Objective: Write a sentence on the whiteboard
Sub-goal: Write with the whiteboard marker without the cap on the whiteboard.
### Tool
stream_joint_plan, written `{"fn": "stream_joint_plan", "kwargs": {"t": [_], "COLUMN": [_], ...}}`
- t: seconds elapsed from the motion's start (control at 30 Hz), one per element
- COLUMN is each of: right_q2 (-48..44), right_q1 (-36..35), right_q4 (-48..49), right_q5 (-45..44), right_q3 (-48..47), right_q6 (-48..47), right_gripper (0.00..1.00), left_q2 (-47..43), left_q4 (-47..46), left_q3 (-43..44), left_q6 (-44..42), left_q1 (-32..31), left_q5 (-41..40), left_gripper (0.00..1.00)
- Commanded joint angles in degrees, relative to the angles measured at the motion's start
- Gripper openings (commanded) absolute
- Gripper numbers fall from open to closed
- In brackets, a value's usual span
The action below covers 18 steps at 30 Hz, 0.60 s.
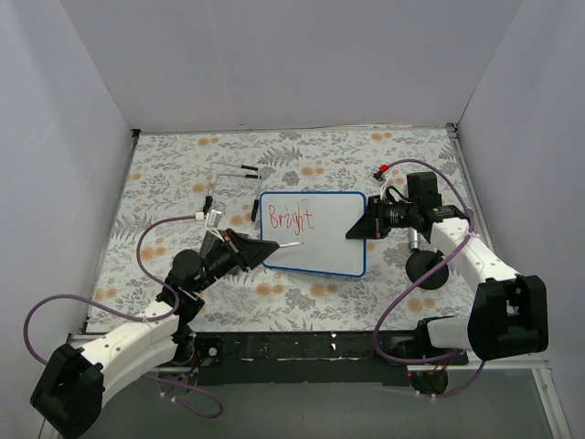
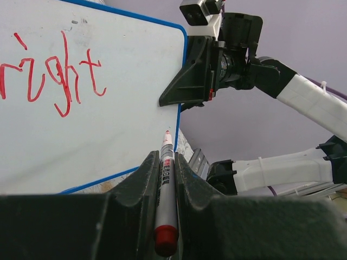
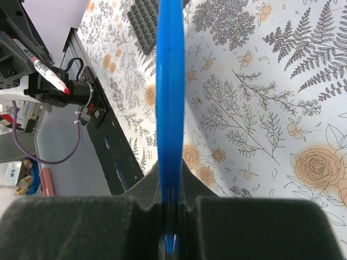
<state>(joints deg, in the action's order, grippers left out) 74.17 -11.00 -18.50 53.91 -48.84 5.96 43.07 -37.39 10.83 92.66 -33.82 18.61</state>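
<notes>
The left jaws, reaching in from the near left, are closed on a marker (image 2: 166,187) whose long axis points rightward at the whiteboard (image 1: 324,251). Print on its barrel is too small to read. The whiteboard is held up, tilted, above mid-worktop (image 1: 183,174), long side left to right. The sentence (image 1: 291,218), in red, reads only "Bright". The marker tip sits just below it, contact unclear. Bare board for the next word lies rightward. The right jaws clamp the whiteboard's right edge.

Floral tablecloth (image 1: 302,151) between 3 plain pale walls (image 1: 274,55)
</notes>
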Motion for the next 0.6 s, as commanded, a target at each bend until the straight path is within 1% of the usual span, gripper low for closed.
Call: {"fn": "stream_joint_plan", "kwargs": {"t": [0.0, 0.13, 0.17, 0.27, 0.3, 0.4, 0.57], "right_q2": [-1.2, -1.3, -1.2, -1.0, -1.0, -1.1, -1.4], "right_q1": [-0.2, -0.2, -0.2, -0.2, -0.2, -0.2, -0.2], "right_q4": [3.1, 3.4, 3.4, 3.5, 3.5, 3.5, 3.6], "right_q5": [2.4, 2.7, 2.7, 2.8, 2.7, 2.6, 2.9], "right_q3": [0.5, 0.5, 0.5, 0.3, 0.2, 0.1, 0.1], "right_q6": [-0.9, -0.6, -0.4, -0.1, 0.0, 0.1, 0.3], "right_gripper": [0.01, 0.01, 0.01, 0.01, 0.01, 0.01, 0.01], "left_q2": [3.9, 9.7, 12.4, 16.5, 19.1, 24.8, 31.3], "left_q4": [-4.7, -7.6, -8.3, -9.8, -10.2, -10.8, -10.7], "left_q3": [3.1, 6.0, 6.8, 10.8, 13.1, 16.3, 21.9], "left_q6": [-1.5, -2.2, -2.5, -3.4, -3.5, -3.9, -3.2], "left_q1": [-3.0, -5.0, -5.4, -6.3, -6.6, -7.1, -7.9], "left_q5": [-4.6, -7.1, -7.4, -9.0, -9.6, -11.7, -14.6], "left_gripper": [0.00, 0.00, 0.00, 0.00, 0.00, 0.00, 0.00]}}
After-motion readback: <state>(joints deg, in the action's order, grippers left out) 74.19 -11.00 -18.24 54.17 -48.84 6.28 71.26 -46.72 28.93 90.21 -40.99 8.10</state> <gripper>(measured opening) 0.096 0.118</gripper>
